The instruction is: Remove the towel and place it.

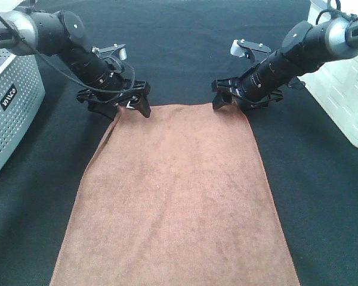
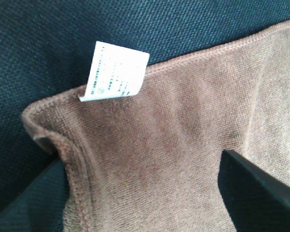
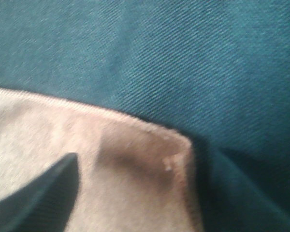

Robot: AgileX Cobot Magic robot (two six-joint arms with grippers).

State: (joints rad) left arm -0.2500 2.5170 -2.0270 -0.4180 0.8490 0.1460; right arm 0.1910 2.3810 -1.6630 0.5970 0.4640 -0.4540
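Towel (image 1: pixel 176 196) lies flat on your bench (image 1: pixel 185 47), far corners under your left hand (image 1: pixel 118 106) and right hand (image 1: pixel 244 101), both released. Close unevenly and one corner slips, dragging it skewed.

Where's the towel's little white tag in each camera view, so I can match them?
Exterior high: the white tag is a tiny speck at the towel's far left corner, by the left claw.
Left wrist: the white tag sits on the stitched edge beside the curled corner.
Right wrist: not in it; only a bare towel corner shows.
Shared landmark: the towel's stitched edge against the black table cloth.
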